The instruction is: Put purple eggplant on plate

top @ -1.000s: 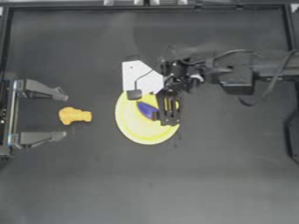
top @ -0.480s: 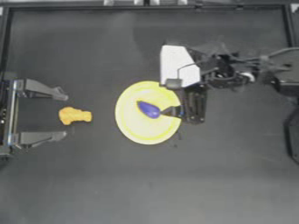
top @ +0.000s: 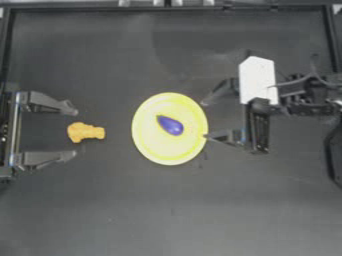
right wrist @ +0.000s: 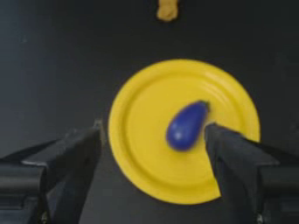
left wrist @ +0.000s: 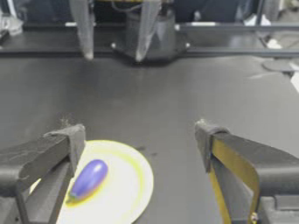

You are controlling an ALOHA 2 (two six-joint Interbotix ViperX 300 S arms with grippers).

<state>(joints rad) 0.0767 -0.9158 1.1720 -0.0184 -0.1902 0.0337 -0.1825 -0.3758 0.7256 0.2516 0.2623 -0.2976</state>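
A dark, matte, flat-topped table (top: pixel 100 200) fills the top view, its surface evenly lit with a soft pale sheen toward the far edge. A raised dark border (top: pixel 167 7) runs along the far edge and down both side edges. In the left wrist view a grey metal rail (left wrist: pixel 234 52) crosses behind the table — beyond it, blurred bluish-dark clutter.

— What do you have in the right wrist view?

— Your purple eggplant (right wrist: pixel 187 126) lies on the plate (right wrist: pixel 146 113), right of its centre. The right gripper (right wrist: pixel 153 130) is spread wide, its jaws clear of the eggplant. An orange-tan piece (right wrist: pixel 167 9) sits at the top edge.
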